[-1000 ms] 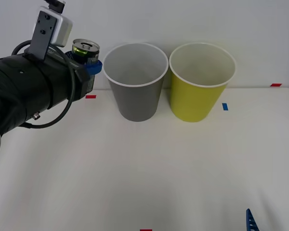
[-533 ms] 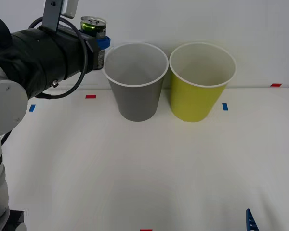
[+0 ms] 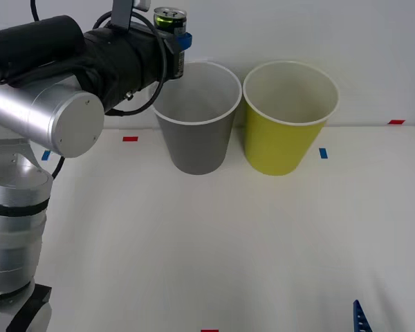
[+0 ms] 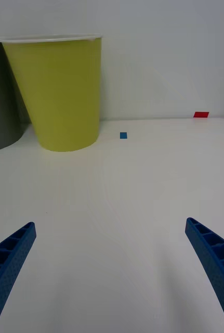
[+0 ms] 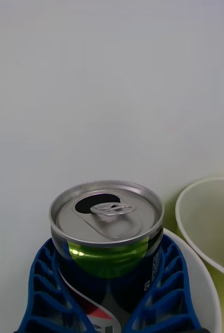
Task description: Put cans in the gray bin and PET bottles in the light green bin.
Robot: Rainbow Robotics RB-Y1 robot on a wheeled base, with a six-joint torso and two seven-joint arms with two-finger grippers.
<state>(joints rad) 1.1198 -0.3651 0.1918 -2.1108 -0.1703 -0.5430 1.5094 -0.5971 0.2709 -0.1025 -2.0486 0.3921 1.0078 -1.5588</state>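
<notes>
The left gripper (image 3: 171,38) clamps the can (image 3: 170,19) (upright), seemingly over the gray bin's (image 3: 194,142) rim.

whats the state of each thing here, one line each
can: upright, opened top, held up in the air over the gray bin's left rim
left end effector: shut on the can
gray bin: upright on the table, nothing seen inside
light green bin: upright, beside the gray bin, nothing seen inside
right end effector: open, low over the near table, holding nothing
</notes>
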